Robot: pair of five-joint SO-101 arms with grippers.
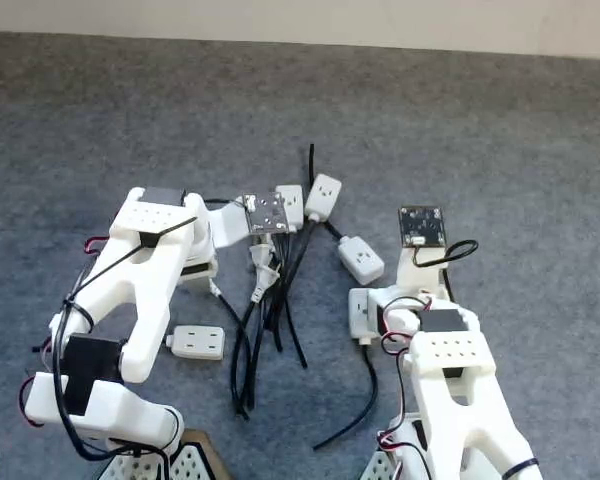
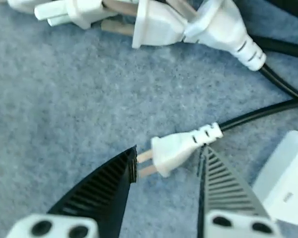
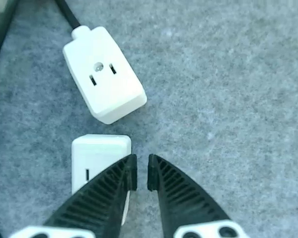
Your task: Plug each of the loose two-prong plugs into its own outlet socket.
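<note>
A white two-prong plug point(image 2: 176, 148) on a black cable lies on the grey carpet between the fingers of my left gripper point(image 2: 169, 154), which is open around it. Its prongs point at one black finger point(image 2: 109, 183) and touch its tip. In the high view this plug point(image 1: 263, 268) lies below and to the left of the left arm's camera board. More white plugs point(image 2: 154, 22) lie bunched a little farther off. My right gripper point(image 3: 140, 172) is shut on nothing, its tips beside a white outlet socket point(image 3: 97, 156). A second socket point(image 3: 104, 74) lies just beyond.
A bundle of black cables point(image 1: 270, 330) runs down the middle between the arms. White sockets point(image 1: 197, 342) lie at the top centre point(image 1: 323, 195), right of centre point(image 1: 360, 258), and alone by the left arm. Another socket's corner point(image 2: 288, 183) sits beside the left gripper.
</note>
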